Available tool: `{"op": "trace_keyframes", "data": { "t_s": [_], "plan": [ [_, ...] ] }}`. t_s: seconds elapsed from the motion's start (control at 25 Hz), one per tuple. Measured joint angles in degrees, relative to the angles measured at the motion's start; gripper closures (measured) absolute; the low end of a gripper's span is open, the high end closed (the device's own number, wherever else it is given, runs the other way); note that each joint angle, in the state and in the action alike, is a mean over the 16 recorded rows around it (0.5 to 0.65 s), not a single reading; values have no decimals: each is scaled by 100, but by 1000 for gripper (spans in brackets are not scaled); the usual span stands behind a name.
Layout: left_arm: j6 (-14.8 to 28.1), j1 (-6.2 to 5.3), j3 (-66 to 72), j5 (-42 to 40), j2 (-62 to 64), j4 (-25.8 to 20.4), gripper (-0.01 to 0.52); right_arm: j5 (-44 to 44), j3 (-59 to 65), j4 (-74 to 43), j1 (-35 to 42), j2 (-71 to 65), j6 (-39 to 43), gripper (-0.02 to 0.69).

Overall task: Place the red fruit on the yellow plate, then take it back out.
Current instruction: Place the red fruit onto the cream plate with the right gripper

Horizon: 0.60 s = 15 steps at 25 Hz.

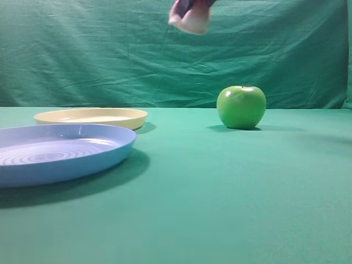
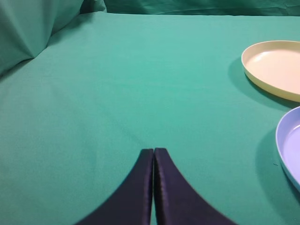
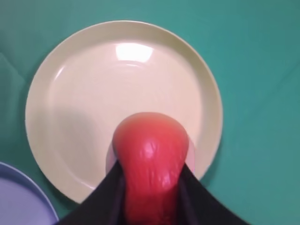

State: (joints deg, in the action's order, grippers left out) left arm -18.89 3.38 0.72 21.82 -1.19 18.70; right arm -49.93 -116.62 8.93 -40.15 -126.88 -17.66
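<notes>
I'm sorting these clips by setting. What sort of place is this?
Probably a staged test tabletop, not a kitchen: green cloth covers table and backdrop, with only a yellow plate, a blue plate and a green apple set out.

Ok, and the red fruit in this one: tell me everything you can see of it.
The red fruit is smooth and glossy, red on the side the right wrist view shows, pale pinkish where the exterior view catches its underside. The right gripper holds it between dark fingers, raised high in the air. From the wrist view it hangs over the yellow plate, which lies empty. Nothing but the fingers touches it.
</notes>
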Motion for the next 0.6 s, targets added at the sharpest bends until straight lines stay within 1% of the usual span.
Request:
{"op": "trace_keyframes", "data": {
  "t_s": [0.16,0.28,0.4,0.6],
  "plan": [
    [0,0,0,0,0,0,514,165,-413,97,-192,-604,-121,490],
    [0,0,0,0,0,0,514,318,-564,154,-279,-905,-205,464],
    [0,0,0,0,0,0,514,473,-623,201,-322,-1091,-265,399],
    [0,0,0,0,0,0,514,644,-644,244,-333,-1226,-349,252]
  ]
}}
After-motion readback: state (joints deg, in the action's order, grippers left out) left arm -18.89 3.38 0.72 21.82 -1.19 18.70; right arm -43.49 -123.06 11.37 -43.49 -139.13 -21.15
